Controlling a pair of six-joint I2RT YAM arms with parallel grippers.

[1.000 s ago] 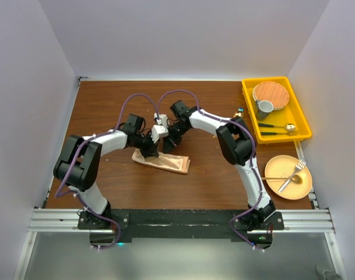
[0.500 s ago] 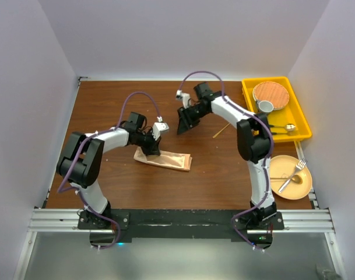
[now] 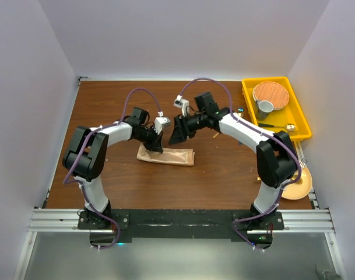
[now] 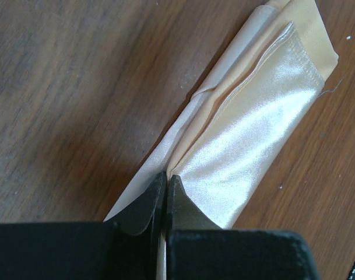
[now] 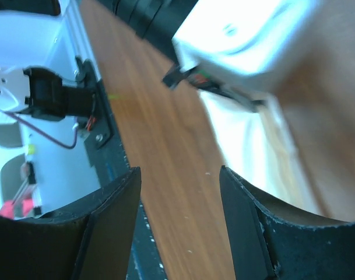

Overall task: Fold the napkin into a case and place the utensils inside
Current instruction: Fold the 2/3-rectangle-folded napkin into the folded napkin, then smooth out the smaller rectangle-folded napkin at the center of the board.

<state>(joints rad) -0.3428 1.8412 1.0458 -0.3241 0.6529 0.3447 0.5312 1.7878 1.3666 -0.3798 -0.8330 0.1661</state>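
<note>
The left hand [image 4: 165,182] is shut tight on the left end of the case [image 3: 168,156]. It seems to pinch just the top flap of the shiny peach cloth. The case lies flat on the desk [image 3: 107,111], about in the middle and a bit to the near side. The right hand [image 3: 178,133] hangs just past the far edge of the case, with its fingers [image 5: 110,227] spread wide and nothing in them. Well off to the right, a gold utensil [image 3: 280,126] lies in the yellow tray [image 3: 264,80], so nothing is inside the case yet. The cloth looks slippery. If the left hand tugs or lifts too much, the folds could slide apart and the case could come undone. If it lets go, the flap could drop shut before a utensil goes in.
</note>
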